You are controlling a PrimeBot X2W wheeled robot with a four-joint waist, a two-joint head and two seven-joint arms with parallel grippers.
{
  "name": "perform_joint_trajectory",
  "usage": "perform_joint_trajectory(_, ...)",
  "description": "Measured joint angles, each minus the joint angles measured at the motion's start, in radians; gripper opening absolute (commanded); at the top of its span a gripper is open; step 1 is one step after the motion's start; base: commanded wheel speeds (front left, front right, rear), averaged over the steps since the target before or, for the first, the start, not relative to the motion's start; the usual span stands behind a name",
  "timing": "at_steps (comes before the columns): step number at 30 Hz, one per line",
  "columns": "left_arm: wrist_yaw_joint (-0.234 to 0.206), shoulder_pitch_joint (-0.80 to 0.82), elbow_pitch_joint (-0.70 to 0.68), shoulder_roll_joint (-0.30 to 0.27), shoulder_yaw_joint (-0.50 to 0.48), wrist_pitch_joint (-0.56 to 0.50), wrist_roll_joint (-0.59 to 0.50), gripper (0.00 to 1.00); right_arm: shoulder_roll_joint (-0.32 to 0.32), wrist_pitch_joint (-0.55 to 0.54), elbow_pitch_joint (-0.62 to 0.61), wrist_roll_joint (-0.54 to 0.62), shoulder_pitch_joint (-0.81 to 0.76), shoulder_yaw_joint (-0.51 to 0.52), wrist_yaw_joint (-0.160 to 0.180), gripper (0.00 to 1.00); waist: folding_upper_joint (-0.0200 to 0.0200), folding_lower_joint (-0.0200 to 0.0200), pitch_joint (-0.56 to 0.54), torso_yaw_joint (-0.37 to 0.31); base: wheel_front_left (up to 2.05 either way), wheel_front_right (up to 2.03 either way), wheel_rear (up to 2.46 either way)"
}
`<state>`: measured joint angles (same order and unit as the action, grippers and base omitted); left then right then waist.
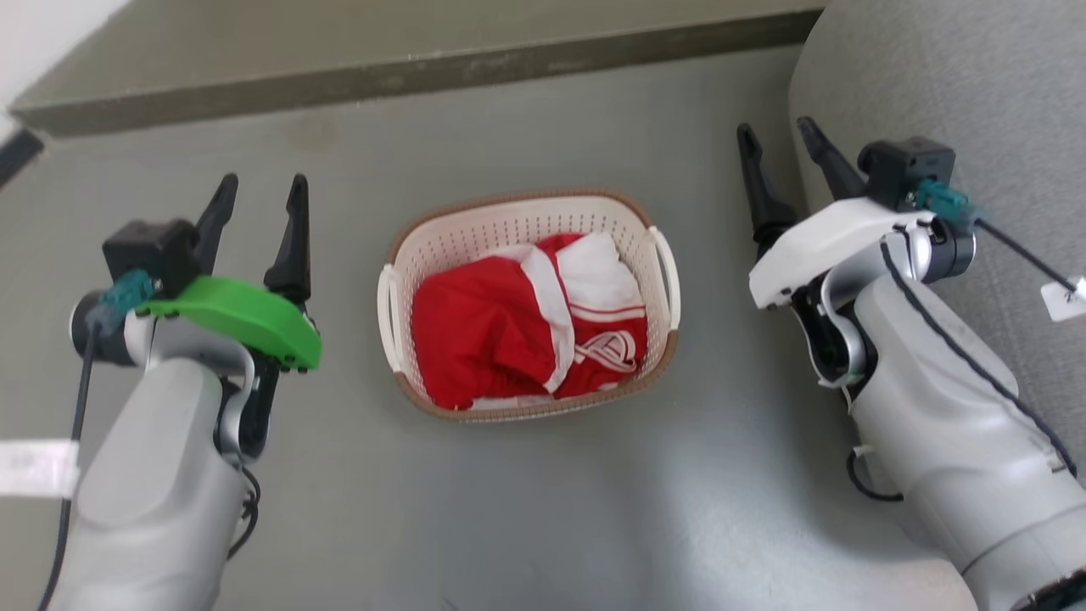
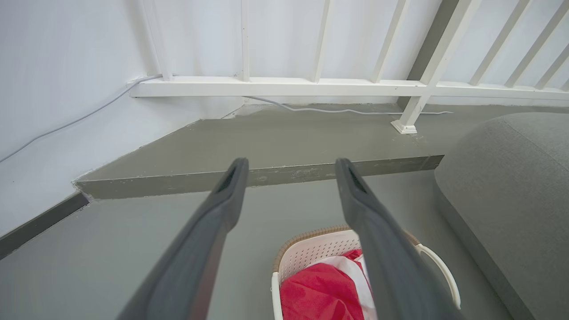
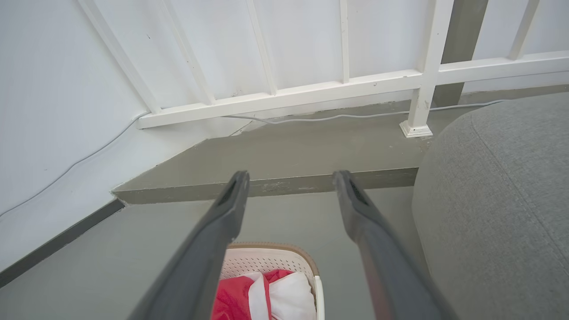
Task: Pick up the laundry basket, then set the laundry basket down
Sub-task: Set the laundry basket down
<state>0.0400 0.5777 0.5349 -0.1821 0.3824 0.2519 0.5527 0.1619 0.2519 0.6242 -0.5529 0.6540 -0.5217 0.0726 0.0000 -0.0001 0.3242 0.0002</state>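
Note:
The laundry basket (image 1: 475, 233) stands on the grey floor at the middle of the head view: cream perforated walls, brown rim, white loop handles on both short sides. Red and white clothes (image 1: 526, 322) fill it. My left gripper (image 1: 261, 193) hovers open to its left, well apart from it. My right gripper (image 1: 776, 136) hovers open to its right, also apart. In the left wrist view the basket (image 2: 311, 253) lies low between and behind the fingers (image 2: 231, 191); in the right wrist view the basket (image 3: 266, 260) sits at the bottom.
A grey cushioned seat (image 1: 959, 93) bulges in at the right, close beside my right arm. A raised concrete step (image 1: 382, 59) runs along the far side, with a white railing (image 2: 284, 86), a white wall and a thin cable (image 2: 338, 110) behind it.

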Motion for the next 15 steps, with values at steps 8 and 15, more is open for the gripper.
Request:
perform_joint_trajectory(8,-0.041,-0.101,-0.121,0.005,-0.042,0.000,-0.041,1.00,0.019,0.000,-0.099,0.055,-0.098,0.039,0.016,1.00,0.0000,0.0000,-0.069,-0.009,0.00,0.00,0.00)
perform_joint_trajectory(15,-0.071,-0.197,-0.185,0.010,-0.058,0.000,-0.077,1.00,0.030,0.000,-0.170,0.085,-0.183,0.085,0.032,1.00,0.0000,0.0000,-0.115,-0.012,0.00,0.00,0.00)
